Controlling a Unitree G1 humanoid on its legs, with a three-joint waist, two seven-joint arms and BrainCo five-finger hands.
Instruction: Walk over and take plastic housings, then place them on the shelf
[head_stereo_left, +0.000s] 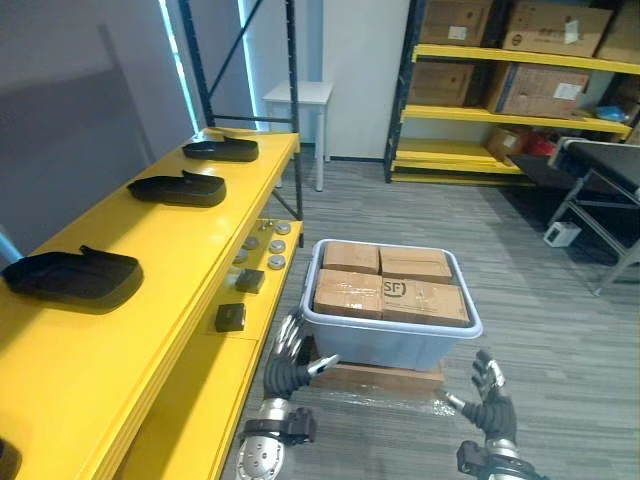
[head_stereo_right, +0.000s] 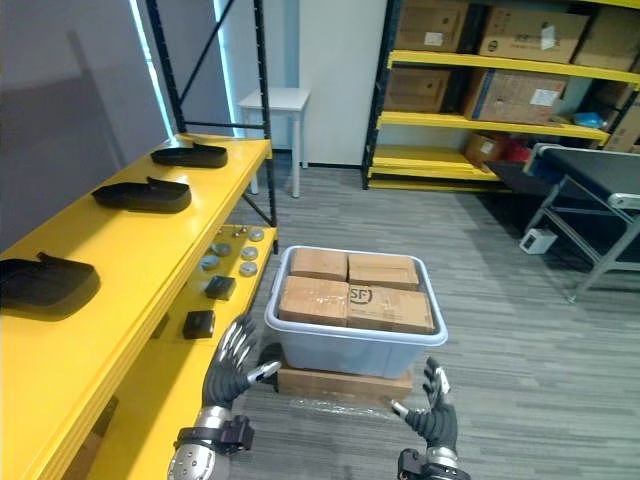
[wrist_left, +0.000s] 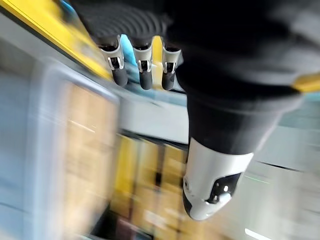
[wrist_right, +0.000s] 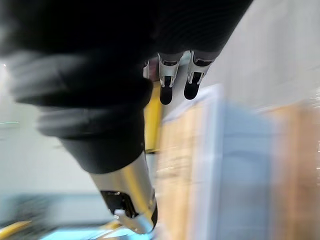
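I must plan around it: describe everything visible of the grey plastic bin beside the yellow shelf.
The grey plastic bin is an upright, rectangular, open-topped tub with rounded corners and a rolled rim. Four taped cardboard boxes fill it to the rim. It rests on a low cardboard box beside the yellow shelf. The open left hand is close by its near left corner.

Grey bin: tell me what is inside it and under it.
Inside the bin, four cardboard boxes show, packed up to the rim; anything beneath them is covered. Under it lies a cardboard box, of which just the front edge shows.
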